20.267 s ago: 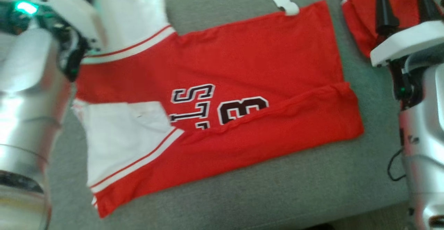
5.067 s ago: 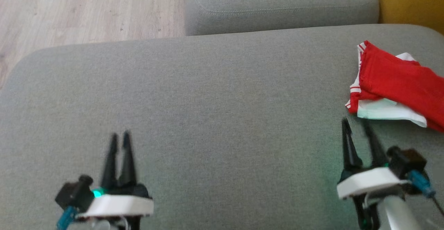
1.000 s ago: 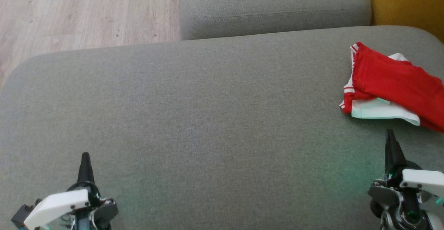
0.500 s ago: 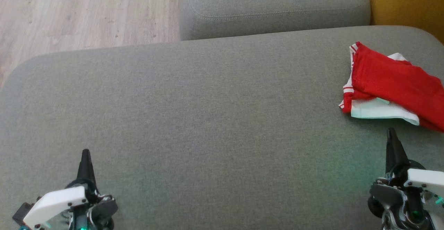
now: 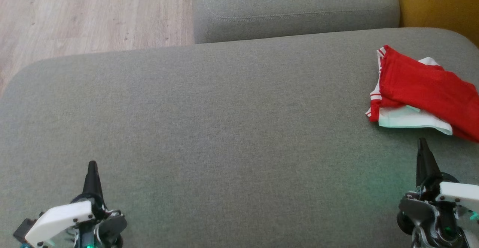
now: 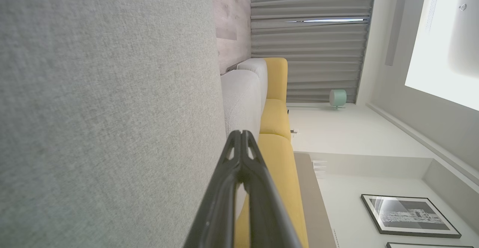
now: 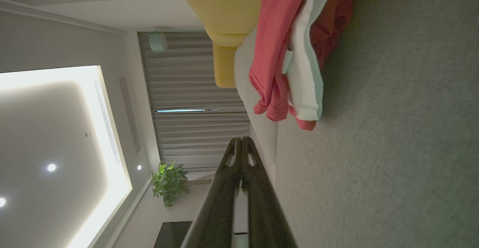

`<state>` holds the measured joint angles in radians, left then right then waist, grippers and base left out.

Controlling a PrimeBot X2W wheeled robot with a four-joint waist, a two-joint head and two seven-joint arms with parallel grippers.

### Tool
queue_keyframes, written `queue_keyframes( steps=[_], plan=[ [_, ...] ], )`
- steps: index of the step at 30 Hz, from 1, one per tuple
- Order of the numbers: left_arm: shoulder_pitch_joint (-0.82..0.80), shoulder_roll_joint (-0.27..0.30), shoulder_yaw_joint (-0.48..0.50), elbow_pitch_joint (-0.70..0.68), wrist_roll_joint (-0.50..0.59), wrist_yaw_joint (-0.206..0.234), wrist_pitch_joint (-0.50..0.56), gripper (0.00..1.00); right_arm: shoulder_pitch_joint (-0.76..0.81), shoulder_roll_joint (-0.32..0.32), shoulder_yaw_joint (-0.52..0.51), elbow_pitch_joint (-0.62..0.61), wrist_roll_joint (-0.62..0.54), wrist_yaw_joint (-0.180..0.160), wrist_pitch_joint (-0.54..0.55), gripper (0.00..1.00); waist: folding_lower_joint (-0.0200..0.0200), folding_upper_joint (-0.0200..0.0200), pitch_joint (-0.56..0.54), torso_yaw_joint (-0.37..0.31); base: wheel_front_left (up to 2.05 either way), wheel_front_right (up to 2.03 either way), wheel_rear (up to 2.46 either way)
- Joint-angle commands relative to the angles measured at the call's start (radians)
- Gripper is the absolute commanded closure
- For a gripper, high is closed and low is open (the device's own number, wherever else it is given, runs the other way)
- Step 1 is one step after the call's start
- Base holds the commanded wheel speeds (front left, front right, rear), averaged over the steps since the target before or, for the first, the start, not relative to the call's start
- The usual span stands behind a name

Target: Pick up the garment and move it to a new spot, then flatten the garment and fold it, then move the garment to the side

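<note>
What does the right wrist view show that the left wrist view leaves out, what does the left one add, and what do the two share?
Right wrist view's extras: the folded red and white garment lying on the seat, a green potted plant, and the shut right gripper. Left wrist view's extras: a black-framed picture on the wall and the shut left gripper. Shared: the grey fabric sofa seat, yellow upholstery, grey pleated curtains and a round mint-green lamp.
</note>
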<state>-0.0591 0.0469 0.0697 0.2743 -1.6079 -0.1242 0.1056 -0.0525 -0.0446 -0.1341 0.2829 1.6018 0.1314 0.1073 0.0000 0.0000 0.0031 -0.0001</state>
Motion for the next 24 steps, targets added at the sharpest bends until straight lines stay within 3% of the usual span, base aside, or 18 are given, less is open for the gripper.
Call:
queue_keyframes(
  steps=[1, 24],
  plan=[
    [-0.049, 0.006, 0.041, -0.029, -0.003, -0.007, 0.005, 1.0, -0.055, -0.006, 0.02, -0.038, 0.007, -0.001, 0.006, 1.0, 0.0, 0.0, 0.0, 0.0, 0.0, 0.0, 0.0],
    [-0.049, 0.005, 0.042, -0.029, -0.002, -0.007, 0.006, 1.0, -0.055, -0.006, 0.02, -0.038, 0.007, -0.001, 0.006, 1.0, 0.0, 0.0, 0.0, 0.0, 0.0, 0.0, 0.0]
  ],
)
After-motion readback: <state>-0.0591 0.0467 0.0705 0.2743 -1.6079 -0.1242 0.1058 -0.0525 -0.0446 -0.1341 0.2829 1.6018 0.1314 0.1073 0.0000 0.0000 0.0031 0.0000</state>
